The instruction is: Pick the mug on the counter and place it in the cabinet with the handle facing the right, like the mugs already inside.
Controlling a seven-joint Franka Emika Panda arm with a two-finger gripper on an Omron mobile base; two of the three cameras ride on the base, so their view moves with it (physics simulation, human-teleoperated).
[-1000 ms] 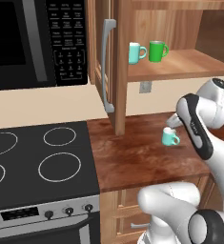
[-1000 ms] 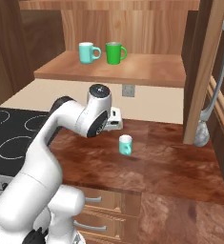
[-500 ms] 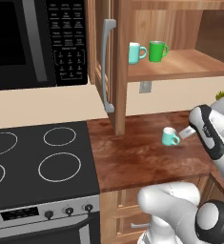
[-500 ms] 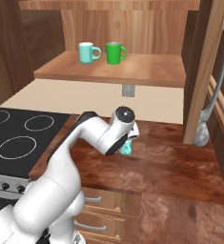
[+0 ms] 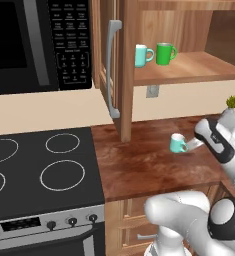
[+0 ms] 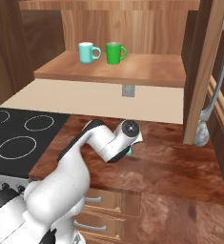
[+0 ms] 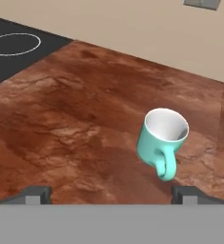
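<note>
Left base view, inspected left to right with the teal mug as landmark. Well left of mug: black cooktop (image 5: 39,165). Up and left: open cabinet door with grey bar pull (image 5: 112,67). Above: cabinet (image 5: 189,70) shelf, carrying pale aqua mug (image 5: 142,55) and bright green mug (image 5: 165,53), both handles to the right. Teal mug (image 5: 178,143) upright on the reddish-brown counter (image 5: 139,165), free of any grip. Just right of mug: gripper (image 5: 195,145), low, aimed at it.

Hand view confirms: teal mug (image 7: 161,136) ahead between the two finger tips, nearer the right-hand one, its handle (image 7: 167,165) turned toward the camera. Jaws spread wide, holding nothing; tips to either side, not touching the mug.

Risks judged from here:
- Off-centre approach: one finger likely to meet the wall or handle first, pushing or tipping the mug.
- Closing across the handle loop: uneven grip, possible twist or slip on lifting.
- Handle roughly facing right at present: to be kept so when shelving, otherwise mismatch with shelf mugs.
- Open door and shelf edge above: collision hazard during lift.
</note>
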